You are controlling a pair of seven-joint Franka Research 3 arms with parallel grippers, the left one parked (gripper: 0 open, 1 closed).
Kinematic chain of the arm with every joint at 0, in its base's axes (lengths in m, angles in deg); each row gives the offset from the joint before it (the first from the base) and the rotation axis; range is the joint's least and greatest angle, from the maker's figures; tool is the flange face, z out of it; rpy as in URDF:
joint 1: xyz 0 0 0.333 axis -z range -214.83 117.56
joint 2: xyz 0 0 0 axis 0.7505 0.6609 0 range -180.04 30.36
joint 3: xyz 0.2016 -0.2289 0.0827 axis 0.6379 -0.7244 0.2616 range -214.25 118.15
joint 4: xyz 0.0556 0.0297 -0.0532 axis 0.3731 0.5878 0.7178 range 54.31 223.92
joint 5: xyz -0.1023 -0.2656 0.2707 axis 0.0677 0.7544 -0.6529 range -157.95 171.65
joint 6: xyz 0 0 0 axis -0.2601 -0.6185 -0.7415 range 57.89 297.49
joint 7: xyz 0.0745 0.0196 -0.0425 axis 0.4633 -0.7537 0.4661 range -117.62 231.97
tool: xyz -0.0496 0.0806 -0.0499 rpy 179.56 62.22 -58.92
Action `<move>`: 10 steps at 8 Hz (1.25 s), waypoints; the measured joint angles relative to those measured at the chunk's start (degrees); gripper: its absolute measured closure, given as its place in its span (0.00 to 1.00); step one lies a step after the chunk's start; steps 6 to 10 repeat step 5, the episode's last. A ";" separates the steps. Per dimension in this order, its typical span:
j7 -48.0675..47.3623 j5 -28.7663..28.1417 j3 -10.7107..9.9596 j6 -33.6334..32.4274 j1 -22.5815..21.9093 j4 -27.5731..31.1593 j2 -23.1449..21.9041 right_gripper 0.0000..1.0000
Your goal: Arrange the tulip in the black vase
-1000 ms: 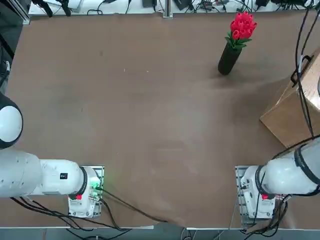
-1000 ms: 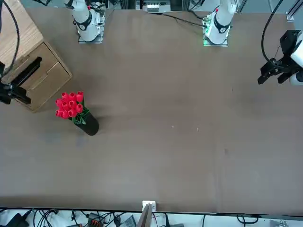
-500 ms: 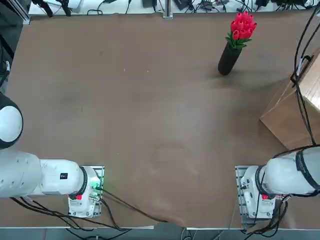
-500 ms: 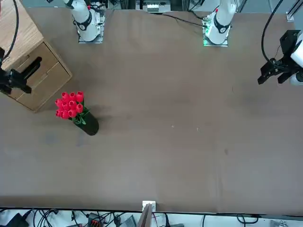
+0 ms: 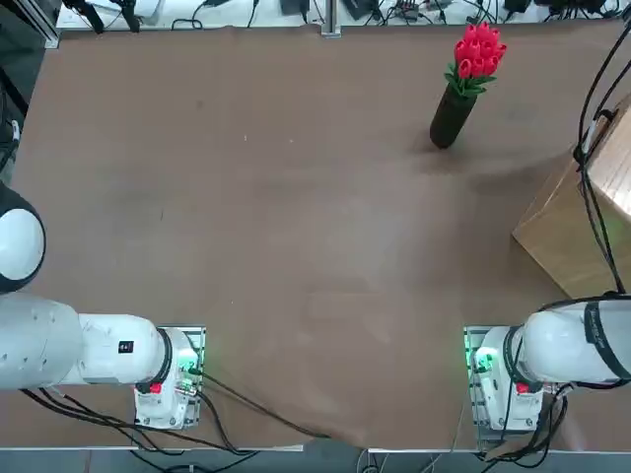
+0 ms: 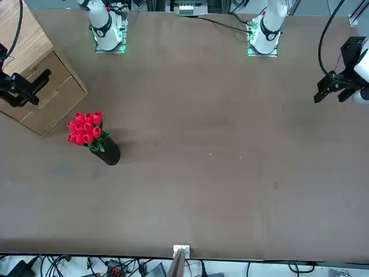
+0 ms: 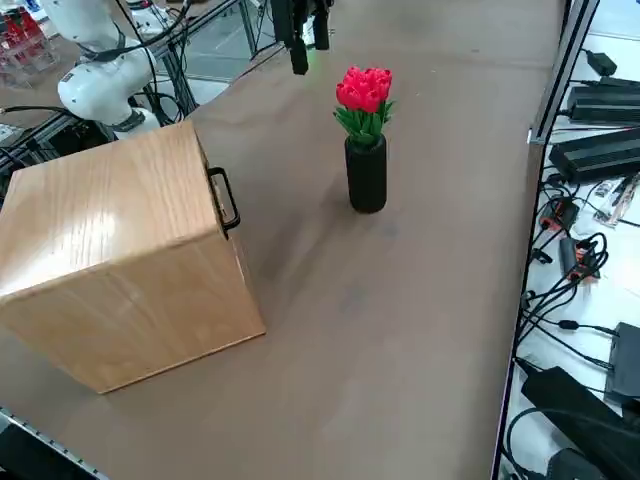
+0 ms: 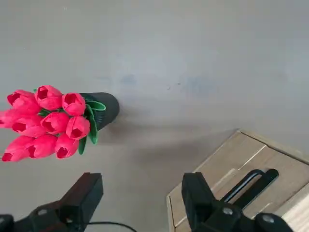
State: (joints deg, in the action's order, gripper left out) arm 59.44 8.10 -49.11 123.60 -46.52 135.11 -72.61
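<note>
The tulip (image 5: 478,49) stands upright in the black vase (image 5: 452,118) at the far right of the table, its red blooms and green leaves above the mouth. The same vase (image 7: 367,175) and tulip (image 7: 364,90) stand just beyond the wooden box in the right side view. My right gripper (image 6: 17,92) hangs high over the table beside the wooden box, well clear of the flowers. In the wrist view the right gripper (image 8: 142,195) is open and holds nothing, with the tulip (image 8: 46,123) and vase (image 8: 105,107) far below it.
A wooden box (image 7: 120,260) with a black handle (image 7: 226,198) sits at the table's right edge, close to the vase. Cables and power bricks lie beyond the far table edge (image 5: 325,28).
My right gripper has drifted back over the table beside the wooden box toward the robot's side. The tulip and vase have not moved.
</note>
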 joint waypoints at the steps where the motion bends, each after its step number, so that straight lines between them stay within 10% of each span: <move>1: 0.15 0.00 0.11 -0.09 0.00 0.20 -0.23 0.00; 10: 0.17 -2.19 0.29 -0.42 0.00 0.32 -0.68 0.00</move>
